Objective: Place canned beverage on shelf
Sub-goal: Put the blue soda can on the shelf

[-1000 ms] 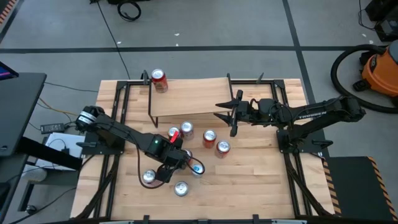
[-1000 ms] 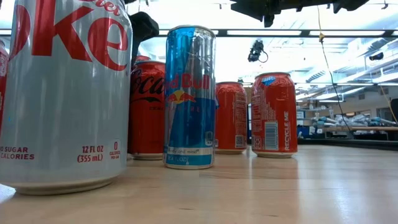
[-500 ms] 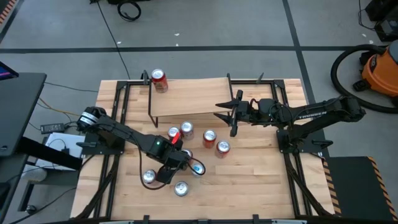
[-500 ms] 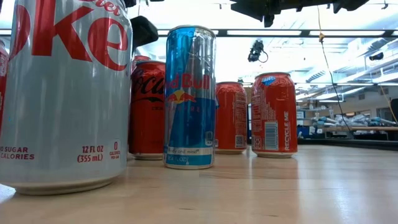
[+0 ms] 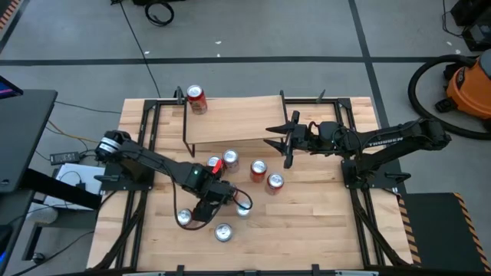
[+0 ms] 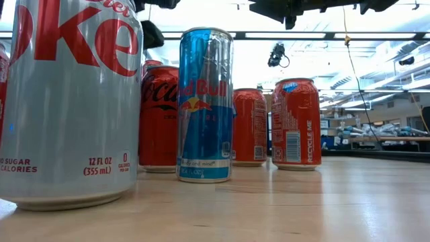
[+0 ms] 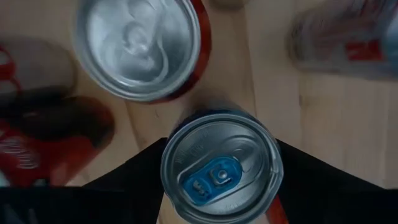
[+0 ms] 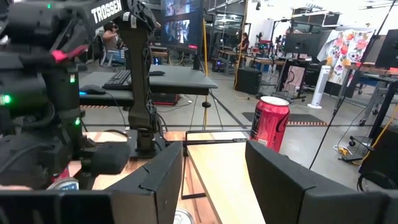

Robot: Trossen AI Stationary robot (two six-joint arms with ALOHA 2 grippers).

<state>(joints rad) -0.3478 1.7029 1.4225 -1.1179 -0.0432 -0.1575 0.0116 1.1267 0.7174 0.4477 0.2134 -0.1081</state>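
Note:
A tall blue-and-silver can [image 6: 205, 104] stands upright on the tabletop among other cans. My left gripper [image 7: 221, 155] points down beside it and is closed on another can. In the left wrist view its two dark fingers [image 7: 134, 171] flank the can's blue-tabbed top [image 7: 217, 174]. In the low view the first can's top and sides show bare. The shelf [image 5: 230, 119], a light-wood board on black legs, stands at the far side with a red can [image 5: 197, 98] on its far left corner. My right gripper [image 5: 276, 138] hangs level and open at the shelf's right end.
A red can [image 7: 143, 46] stands close beside the blue one. A silver Diet Coke can [image 5: 223, 231] and another silver can [image 5: 184, 218] stand nearer the front edge. Three red cans [image 5: 258, 170] stand between the blue can and the shelf. Black frame rails [image 5: 138, 192] line both table sides.
My left gripper has rolled a little about its downward line beside the blue can. In the low view its dark part over the red cans shows smaller than before. All cans stand where they were.

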